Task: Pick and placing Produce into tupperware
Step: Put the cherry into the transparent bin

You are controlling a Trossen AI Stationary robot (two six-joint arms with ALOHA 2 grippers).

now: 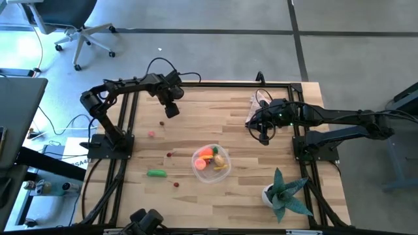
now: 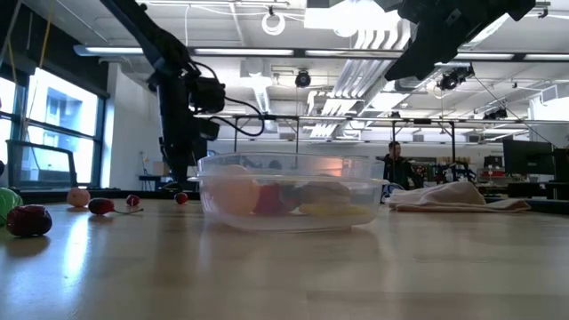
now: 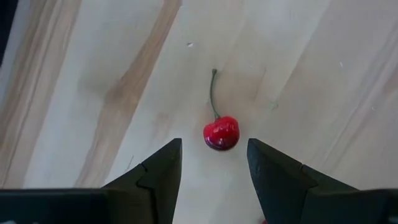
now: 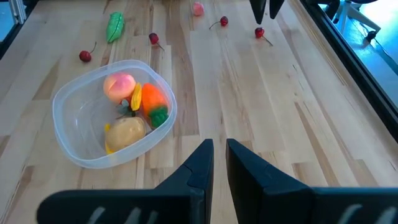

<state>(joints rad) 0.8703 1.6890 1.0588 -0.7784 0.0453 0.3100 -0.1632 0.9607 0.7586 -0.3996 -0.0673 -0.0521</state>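
A small red cherry (image 3: 221, 132) with a green stem lies on the wooden table, just past and between the fingertips of my left gripper (image 3: 214, 152). That gripper is open, points down and touches nothing. It hangs at the table's far left (image 1: 171, 108). The clear tupperware (image 1: 211, 162) stands mid-table and holds an orange carrot (image 4: 151, 99), a pink ball (image 4: 119, 86), a yellow stick and a tan ball (image 4: 126, 132). A green pod (image 1: 156, 173), a pink ball (image 1: 151, 134) and three more cherries (image 1: 168, 155) lie loose. My right gripper (image 4: 219, 149) waits shut, raised at the right.
A pink cloth (image 1: 255, 108) lies at the far right under the right arm. A teal spiky plant in a white pot (image 1: 284, 192) stands at the near right. Dark frame rails (image 1: 124, 117) run along the table's sides. A person (image 2: 396, 164) is far back in the room.
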